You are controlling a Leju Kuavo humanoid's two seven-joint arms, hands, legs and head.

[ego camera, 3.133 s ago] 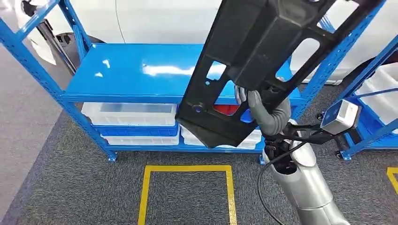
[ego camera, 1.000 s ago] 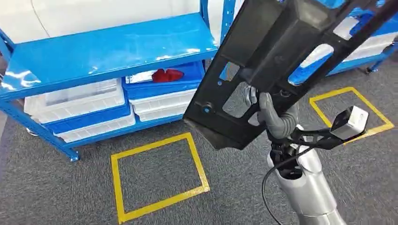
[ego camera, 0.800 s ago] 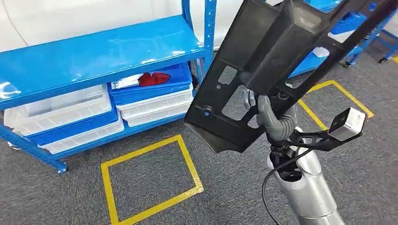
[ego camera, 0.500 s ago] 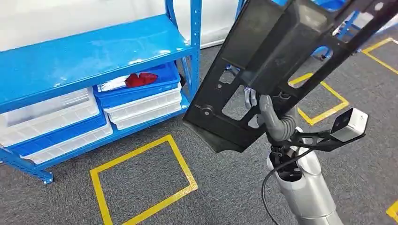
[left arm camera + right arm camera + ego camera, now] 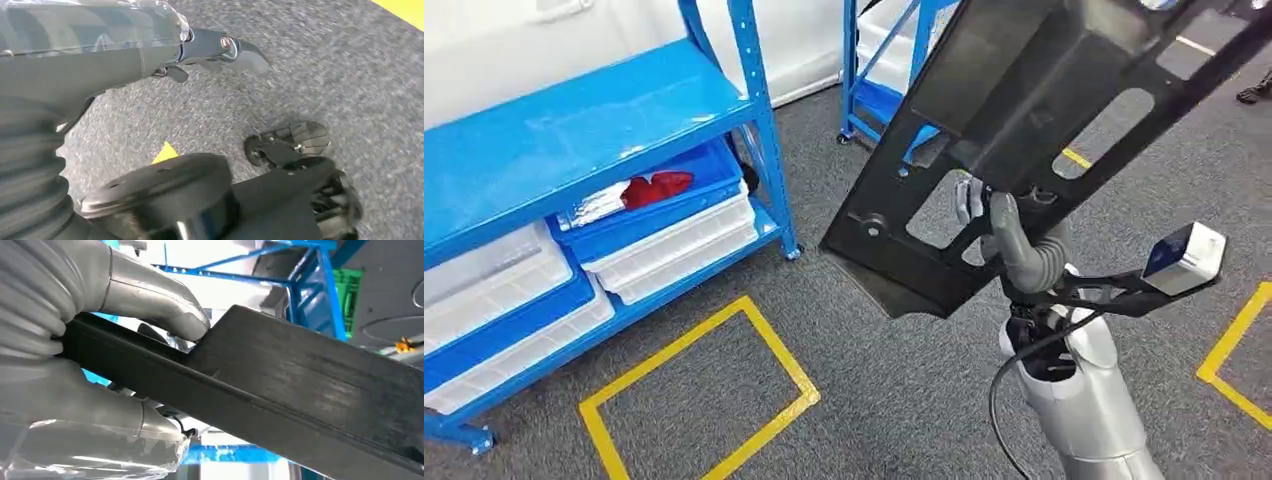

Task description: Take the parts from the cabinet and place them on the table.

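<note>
A large black plastic part [image 5: 1024,130] with several cut-outs is held up in front of me, slanting from the lower middle to the top right of the head view. My right hand [image 5: 999,225] grips it from below through a cut-out. In the right wrist view the right hand [image 5: 100,305] has its thumb and fingers clamped on either side of the black part's [image 5: 300,385] edge. In the left wrist view my left hand [image 5: 100,55] hangs over grey carpet with nothing in it, a finger stretched out.
A blue rack [image 5: 574,140] stands at the left, with white and blue bins below; one bin holds a red piece [image 5: 659,187]. A second blue rack [image 5: 874,70] stands behind. Yellow tape squares [image 5: 694,400] and a yellow line [image 5: 1234,350] mark the grey carpet.
The whole picture has shifted: the camera has turned right, so the blue rack has slid to the left of the picture. The black part stays in my right hand's grip.
</note>
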